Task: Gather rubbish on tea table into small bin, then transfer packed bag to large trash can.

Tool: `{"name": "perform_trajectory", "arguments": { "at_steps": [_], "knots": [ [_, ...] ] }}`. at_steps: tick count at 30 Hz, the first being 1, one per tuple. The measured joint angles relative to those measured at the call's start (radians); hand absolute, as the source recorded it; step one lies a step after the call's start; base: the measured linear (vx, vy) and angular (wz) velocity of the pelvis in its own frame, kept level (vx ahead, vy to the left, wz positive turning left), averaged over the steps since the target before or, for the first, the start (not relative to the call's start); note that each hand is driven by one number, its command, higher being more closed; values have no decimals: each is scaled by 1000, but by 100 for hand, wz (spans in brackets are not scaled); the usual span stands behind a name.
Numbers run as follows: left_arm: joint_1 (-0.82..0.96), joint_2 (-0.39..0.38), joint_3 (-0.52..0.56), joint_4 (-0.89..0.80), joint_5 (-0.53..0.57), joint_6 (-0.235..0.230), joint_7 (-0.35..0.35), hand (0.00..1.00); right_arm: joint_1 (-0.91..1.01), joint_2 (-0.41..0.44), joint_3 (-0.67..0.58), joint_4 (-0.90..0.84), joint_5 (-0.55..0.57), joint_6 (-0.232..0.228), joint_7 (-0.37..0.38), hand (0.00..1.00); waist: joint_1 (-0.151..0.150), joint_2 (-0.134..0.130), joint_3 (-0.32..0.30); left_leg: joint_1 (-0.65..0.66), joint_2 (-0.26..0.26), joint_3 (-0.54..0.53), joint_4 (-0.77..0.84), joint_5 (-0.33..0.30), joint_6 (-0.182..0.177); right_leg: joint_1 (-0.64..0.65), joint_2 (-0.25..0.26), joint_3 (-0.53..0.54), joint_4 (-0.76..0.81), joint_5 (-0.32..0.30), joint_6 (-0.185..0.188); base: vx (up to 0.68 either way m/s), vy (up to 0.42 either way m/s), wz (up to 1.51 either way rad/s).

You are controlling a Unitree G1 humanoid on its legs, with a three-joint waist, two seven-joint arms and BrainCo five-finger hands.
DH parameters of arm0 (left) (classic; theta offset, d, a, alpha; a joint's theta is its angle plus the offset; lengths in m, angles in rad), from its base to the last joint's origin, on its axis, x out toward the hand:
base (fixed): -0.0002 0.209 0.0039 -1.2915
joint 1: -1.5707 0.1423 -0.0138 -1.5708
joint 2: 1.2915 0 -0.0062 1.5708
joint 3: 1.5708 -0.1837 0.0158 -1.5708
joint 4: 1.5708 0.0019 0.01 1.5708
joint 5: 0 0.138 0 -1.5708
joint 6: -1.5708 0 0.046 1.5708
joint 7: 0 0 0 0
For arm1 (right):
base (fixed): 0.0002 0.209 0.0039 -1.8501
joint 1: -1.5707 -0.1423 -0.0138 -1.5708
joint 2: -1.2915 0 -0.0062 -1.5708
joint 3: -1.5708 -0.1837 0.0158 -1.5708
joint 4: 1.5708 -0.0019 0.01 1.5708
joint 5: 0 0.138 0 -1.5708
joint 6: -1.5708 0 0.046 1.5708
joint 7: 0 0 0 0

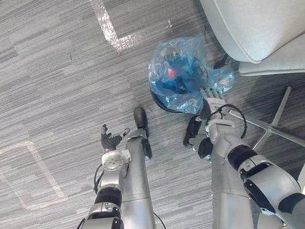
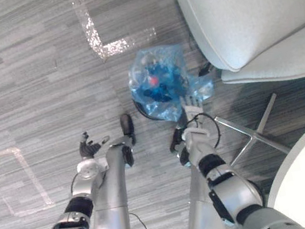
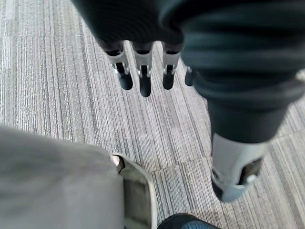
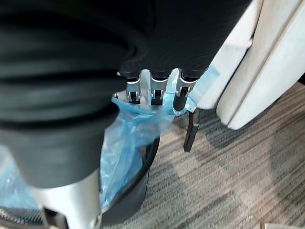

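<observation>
R hand (image 1: 213,100) is stretched fwd w/ fingers (image 4: 155,93) near-straight, tips touching the crumpled edge of the blue bin bag (image 1: 178,72) just ahead of it, not curled round anything. Bag lines the small black bin (image 1: 159,103), which sits on the grey carpet (image 1: 37,80) right in front of the fingertips w/ a red item (image 1: 172,72) visible inside; a white chair (image 1: 257,5) stands just beyond, to the hand's right. L hand (image 1: 110,140) hangs well off to the left over the carpet, fingers loose and spread, holding nothing.
</observation>
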Motion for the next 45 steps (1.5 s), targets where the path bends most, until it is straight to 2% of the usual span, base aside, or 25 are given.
{"name": "perform_trajectory", "arguments": {
  "at_steps": [3,4,14,23,28,37,41,45],
  "knots": [
    [-6,-2,0,-2,-18,-5,1,0,-15,9,-1,12,6,5,0,0,1,0,0,-16,-5,-2,-1,11,5,-18,-9,-4,17,-6,-5,-25,-17,13],
    [-6,-4,0,-2,-22,-8,1,0,-20,15,-1,12,7,5,0,100,2,0,0,-16,-8,-3,-3,15,1,-20,-11,-4,19,-8,-6,-25,-15,6],
    [-13,-10,3,-13,-55,-14,1,0,-47,38,-5,10,122,1,-1,100,4,1,0,-45,-23,-30,-10,30,-9,-45,-24,-24,44,-26,-13,-32,-10,9],
    [-13,-21,39,-12,-54,-2,-2,0,-43,43,-36,-15,255,-34,-11,100,5,1,0,-40,-21,-40,-8,38,-16,-39,-21,-30,52,-27,-14,-44,-3,1],
    [-13,-21,42,-1,-54,7,-3,0,-15,47,-37,-91,334,-58,-17,100,5,1,0,-17,-17,-40,-4,39,-15,-18,-19,-29,57,-27,-15,-52,-1,-1],
    [2,-70,116,-3,-41,32,-8,0,71,75,-38,-229,488,-108,-14,100,4,1,0,82,-2,-33,-20,33,-24,82,-1,-29,27,-29,-12,-36,-5,-4],
    [90,-93,104,-31,-11,44,-31,0,206,124,-36,-363,551,-133,5,100,0,0,0,225,5,-20,-60,25,-27,224,10,-28,-27,-19,-19,7,-15,-4],
    [171,-108,72,-46,28,54,-48,0,316,144,-27,-462,580,-156,33,100,-1,-1,0,366,17,4,-126,22,-31,363,28,-30,-114,-5,-2,21,-20,-11]
  ]
}}
